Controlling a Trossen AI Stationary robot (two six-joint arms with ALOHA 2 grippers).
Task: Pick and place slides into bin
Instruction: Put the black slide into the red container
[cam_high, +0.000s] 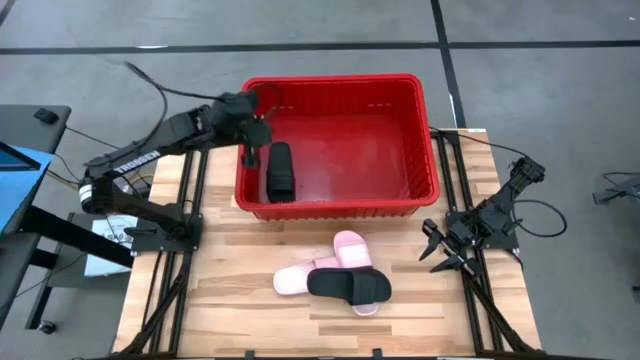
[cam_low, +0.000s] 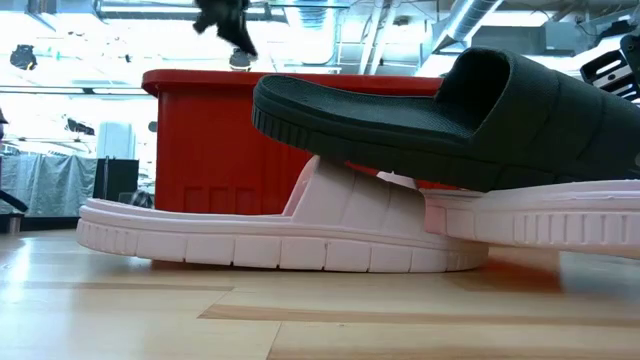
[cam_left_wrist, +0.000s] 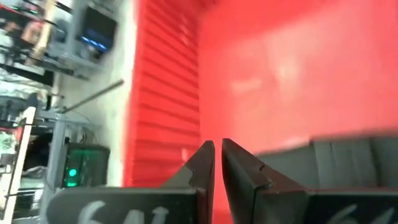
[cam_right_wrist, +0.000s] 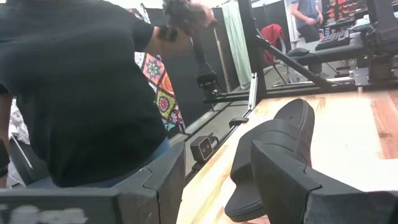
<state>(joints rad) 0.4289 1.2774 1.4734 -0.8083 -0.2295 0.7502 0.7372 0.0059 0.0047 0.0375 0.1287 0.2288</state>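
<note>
Nearest to me on the wooden table (cam_high: 230, 300), I am counting three slides lying in a heap: two pale pink ones and one black. The black slide (cam_high: 348, 285) is lying across both pink ones, its heel end resting on the pink slide (cam_high: 295, 280) at about nine o'clock from it, while the other pink slide (cam_high: 352, 248) is poking out at twelve o'clock. From table height I am seeing the black slide tilted up on the pink straps, not flat on the wood.

At three o'clock from that heap, near the table's edge, the right claw (cam_high: 440, 253) is hovering well above the wood with its fingers spread wide and nothing between them. Its own camera is looking past the fingers at a person in a dark shirt (cam_right_wrist: 74, 93) standing beyond the table.

Farther back, the red bin (cam_high: 420, 140) is taking up the far middle of the table. I am counting one slide inside it, a second black slide (cam_high: 279, 170), lying against the wall at nine o'clock. The left claw (cam_high: 252, 155) is reaching over the rim just beside that slide, its fingers (cam_left_wrist: 205, 168) nearly touching and gripping nothing.
</note>
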